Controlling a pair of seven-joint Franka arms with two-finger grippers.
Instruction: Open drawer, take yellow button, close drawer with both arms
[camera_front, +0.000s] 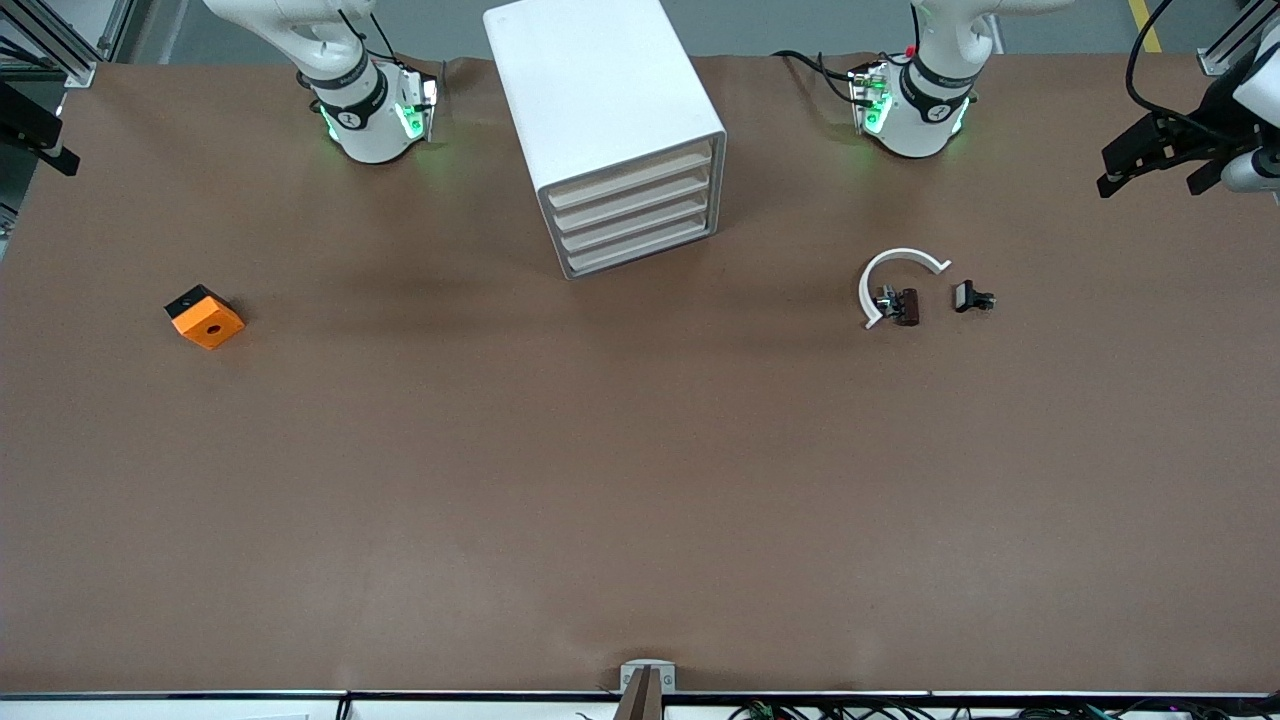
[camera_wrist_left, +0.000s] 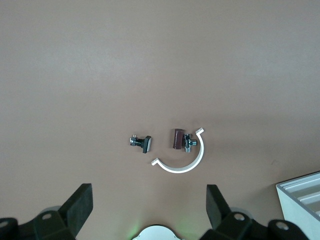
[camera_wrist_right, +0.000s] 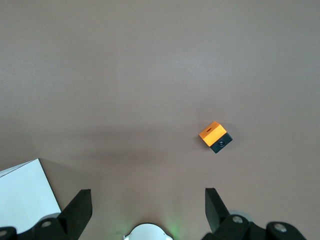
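A white cabinet stands on the brown table between the bases of two white robot arms, its four cream-fronted drawers facing the front camera at a slant. The top drawer sits flush with the three below it, fully closed. The button is nowhere to be seen in any view.

Both arms are raised and waiting, their grippers at the side edges of the front camera's frame. The left gripper hangs with its two black fingers spread wide and holding nothing, above the table at the left arm's end. Below it lie a white arc and two small dark parts: a brown part resting within the curve of the arc, possibly touching it though the view is too coarse to say, and a black part just beside the arc's open end. A corner of the cabinet shows at the edge of that wrist view.

The right gripper is likewise spread wide and empty, over the right arm's end of the table. An orange block with a black side and a dark round hole lies alone there, well apart from the cabinet and nearer to the front camera than it.
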